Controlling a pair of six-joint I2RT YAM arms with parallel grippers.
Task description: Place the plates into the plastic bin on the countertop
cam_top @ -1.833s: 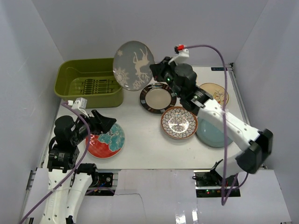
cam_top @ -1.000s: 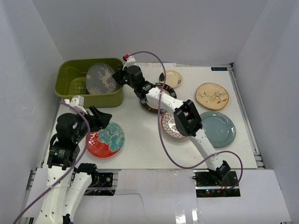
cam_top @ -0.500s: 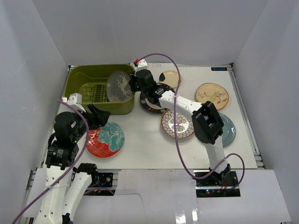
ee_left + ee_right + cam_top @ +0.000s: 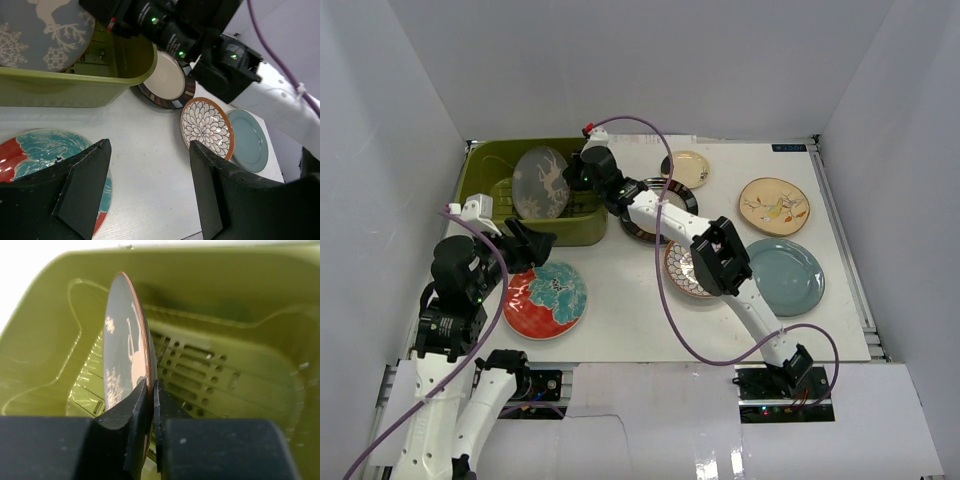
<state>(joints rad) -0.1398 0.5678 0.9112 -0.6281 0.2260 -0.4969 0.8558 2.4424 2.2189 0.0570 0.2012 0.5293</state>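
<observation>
The white countertop is sitting between plain white walls, and the green plastic bin is sitting at its far left corner. The right gripper is pinching the rim of the grey plate with the reindeer. It is holding the plate up on its edge inside the bin. I cannot tell if the plate is touching the bottom. No other plate is showing in the bin, so this first plate is not yet let go.

Six plates are lying out on the countertop and waiting for their turn: the red-and-teal plate, the black-rimmed plate, the flower plate, the light blue plate, the cream bird plate and the small cream plate.

The left gripper is hanging with its fingers spread wide and holding nothing, high up near the red-and-teal plate. I am guessing that most of the job is yet to be done.
</observation>
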